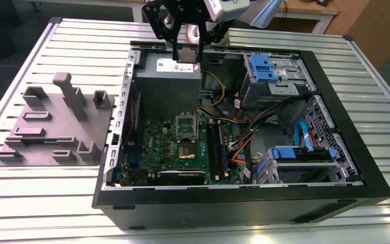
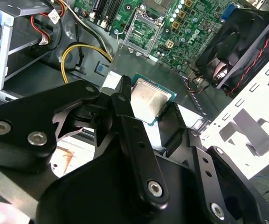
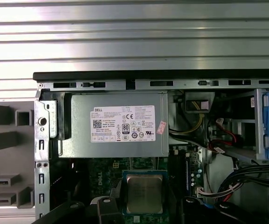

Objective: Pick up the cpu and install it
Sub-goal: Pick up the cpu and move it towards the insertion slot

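The tool was clamped on the cpu, above the power supply at the computer case's far edge: the carrying step, I judged. Installing needed it square to the open socket.

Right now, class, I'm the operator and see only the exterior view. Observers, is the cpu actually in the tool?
Observer: Yes. In the second wrist view the cpu sits gripped in the tool, metal top showing.
Operator: And its destination?
Observer: In that same view the socket looks empty, with no chip inside its metal frame.
Operator: Any neighbours there?
Observer: A black fan with red and black wires stands at the edge of the green board.
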`<state>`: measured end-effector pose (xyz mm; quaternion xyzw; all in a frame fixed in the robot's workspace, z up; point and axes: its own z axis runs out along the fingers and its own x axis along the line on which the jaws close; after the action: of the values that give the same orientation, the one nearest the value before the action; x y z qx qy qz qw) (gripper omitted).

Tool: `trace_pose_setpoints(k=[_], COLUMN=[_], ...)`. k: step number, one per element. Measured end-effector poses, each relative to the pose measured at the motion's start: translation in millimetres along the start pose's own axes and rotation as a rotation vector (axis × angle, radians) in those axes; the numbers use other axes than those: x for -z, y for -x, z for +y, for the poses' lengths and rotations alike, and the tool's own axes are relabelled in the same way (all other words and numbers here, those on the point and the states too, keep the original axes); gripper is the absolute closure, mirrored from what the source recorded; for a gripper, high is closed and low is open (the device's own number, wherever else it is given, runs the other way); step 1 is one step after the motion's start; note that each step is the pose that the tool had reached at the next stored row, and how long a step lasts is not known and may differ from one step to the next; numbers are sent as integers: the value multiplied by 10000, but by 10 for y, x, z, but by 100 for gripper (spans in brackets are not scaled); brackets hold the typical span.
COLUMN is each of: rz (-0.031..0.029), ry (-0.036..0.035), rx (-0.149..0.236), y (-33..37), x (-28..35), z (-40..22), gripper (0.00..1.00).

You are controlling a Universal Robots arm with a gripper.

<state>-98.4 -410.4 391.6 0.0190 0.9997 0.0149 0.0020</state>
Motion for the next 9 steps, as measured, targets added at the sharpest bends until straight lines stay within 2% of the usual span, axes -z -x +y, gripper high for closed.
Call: trace_pose_setpoints(k=[9], rz=[0], ry=[-1], rx=[0], y=[37], x=[0], z=[1], gripper=[53])
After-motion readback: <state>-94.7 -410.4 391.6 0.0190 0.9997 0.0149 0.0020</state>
